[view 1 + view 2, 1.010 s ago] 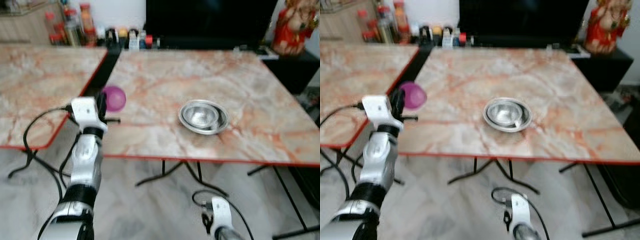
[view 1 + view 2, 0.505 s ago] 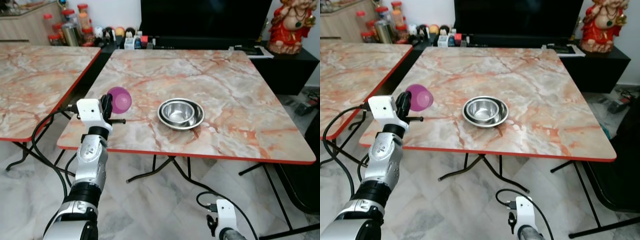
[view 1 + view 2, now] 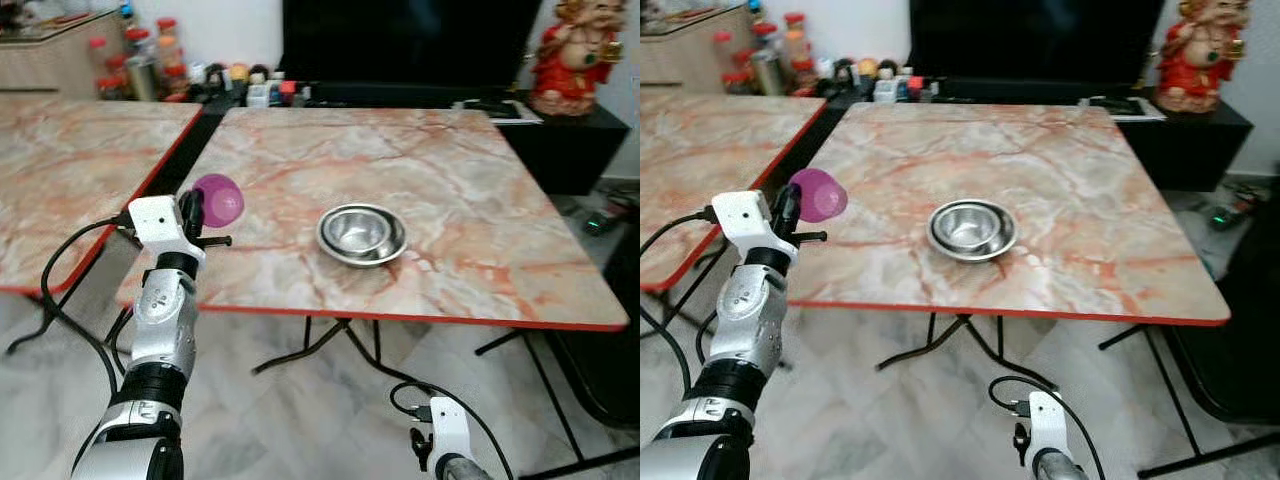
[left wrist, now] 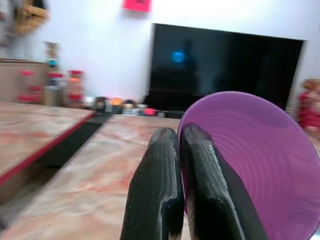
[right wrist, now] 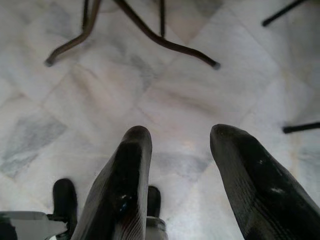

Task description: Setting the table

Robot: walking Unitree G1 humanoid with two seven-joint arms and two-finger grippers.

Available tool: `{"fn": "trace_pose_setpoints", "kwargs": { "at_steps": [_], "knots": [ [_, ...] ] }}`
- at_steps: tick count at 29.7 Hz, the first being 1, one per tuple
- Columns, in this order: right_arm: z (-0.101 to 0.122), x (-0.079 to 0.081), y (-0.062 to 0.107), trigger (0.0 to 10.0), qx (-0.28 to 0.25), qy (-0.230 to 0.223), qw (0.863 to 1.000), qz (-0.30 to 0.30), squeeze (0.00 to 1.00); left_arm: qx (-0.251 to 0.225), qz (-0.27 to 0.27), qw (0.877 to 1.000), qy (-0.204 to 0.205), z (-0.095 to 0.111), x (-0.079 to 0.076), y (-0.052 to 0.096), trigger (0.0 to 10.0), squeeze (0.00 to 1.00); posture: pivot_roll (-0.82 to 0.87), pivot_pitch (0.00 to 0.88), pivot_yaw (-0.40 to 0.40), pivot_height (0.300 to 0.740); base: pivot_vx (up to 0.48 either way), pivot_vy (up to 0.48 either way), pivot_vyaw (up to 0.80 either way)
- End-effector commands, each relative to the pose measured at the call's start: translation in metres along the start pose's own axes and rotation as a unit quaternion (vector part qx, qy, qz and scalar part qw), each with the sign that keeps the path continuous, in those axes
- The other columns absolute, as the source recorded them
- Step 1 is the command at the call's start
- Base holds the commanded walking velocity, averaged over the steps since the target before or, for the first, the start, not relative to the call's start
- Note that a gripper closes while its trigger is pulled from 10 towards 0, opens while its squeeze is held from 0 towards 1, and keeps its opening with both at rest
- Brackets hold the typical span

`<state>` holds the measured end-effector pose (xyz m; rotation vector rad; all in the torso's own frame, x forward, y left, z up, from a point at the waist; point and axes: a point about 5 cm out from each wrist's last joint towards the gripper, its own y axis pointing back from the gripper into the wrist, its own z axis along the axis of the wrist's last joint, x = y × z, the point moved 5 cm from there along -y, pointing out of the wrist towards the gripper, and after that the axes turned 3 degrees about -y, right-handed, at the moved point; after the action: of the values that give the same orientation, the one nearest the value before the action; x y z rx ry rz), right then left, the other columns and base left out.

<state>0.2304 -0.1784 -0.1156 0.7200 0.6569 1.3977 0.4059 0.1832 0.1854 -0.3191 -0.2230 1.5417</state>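
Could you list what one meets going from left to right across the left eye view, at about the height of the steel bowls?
Neighbouring marble table → left pincer shut on the purple cup → stacked steel bowls on the marble table → black cabinet at the far right.

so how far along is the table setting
Done: the steel bowls sit nested on the marble table. In hand: the left gripper is shut on the purple cup, raised near the table's left edge. Left: setting the cup down. The right gripper hangs open over the floor.
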Motion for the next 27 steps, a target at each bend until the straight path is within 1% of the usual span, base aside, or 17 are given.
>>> {"fn": "trace_pose_setpoints", "kwargs": {
  "at_steps": [1, 18, 21, 23, 24, 26, 27],
  "knots": [
    [0.005, 0.001, -0.001, 10.0, -0.007, -0.002, 1.000, 0.000, 0.00, 0.003, 0.006, 1.000, 0.002, 0.000, 0.006, -0.001, 10.0, 0.00, -0.04, 0.000, -0.020, 0.740, 0.307, 0.000, 0.00],
    [0.003, 0.001, 0.000, 10.0, -0.003, 0.000, 1.000, 0.000, 0.00, 0.007, -0.007, 1.000, 0.005, 0.000, 0.002, -0.001, 10.0, 0.00, -0.04, 0.000, -0.018, 0.740, 0.303, 0.000, 0.00],
    [0.002, 0.001, 0.000, 10.0, -0.002, 0.001, 1.000, 0.000, 0.00, 0.011, -0.014, 1.000, 0.005, -0.002, 0.000, -0.002, 10.0, 0.00, -0.04, 0.000, -0.018, 0.740, 0.000, 0.000, 0.00],
    [0.002, 0.002, 0.000, 10.0, -0.002, 0.001, 1.000, 0.001, 0.00, 0.023, -0.025, 0.999, 0.007, -0.006, -0.004, -0.001, 10.0, 0.00, -0.04, 0.000, -0.017, 0.740, 0.000, 0.000, 0.00],
    [0.002, 0.002, 0.000, 10.0, -0.002, 0.001, 1.000, 0.002, 0.00, 0.030, -0.031, 0.999, 0.012, -0.008, -0.006, -0.001, 10.0, 0.00, -0.04, 0.000, -0.017, 0.740, 0.000, 0.000, 0.00],
    [0.002, 0.003, 0.000, 10.0, -0.002, 0.002, 1.000, 0.003, 0.00, 0.055, -0.038, 0.997, 0.047, -0.016, -0.012, -0.002, 10.0, 0.00, -0.04, 0.000, -0.017, 0.740, 0.000, 0.000, 0.00],
    [0.002, 0.003, 0.000, 10.0, -0.002, 0.002, 1.000, 0.003, 0.00, 0.062, -0.040, 0.996, 0.053, -0.017, -0.013, -0.003, 10.0, 0.00, -0.04, 0.000, -0.017, 0.740, 0.000, 0.000, 0.00]
  ]
}}
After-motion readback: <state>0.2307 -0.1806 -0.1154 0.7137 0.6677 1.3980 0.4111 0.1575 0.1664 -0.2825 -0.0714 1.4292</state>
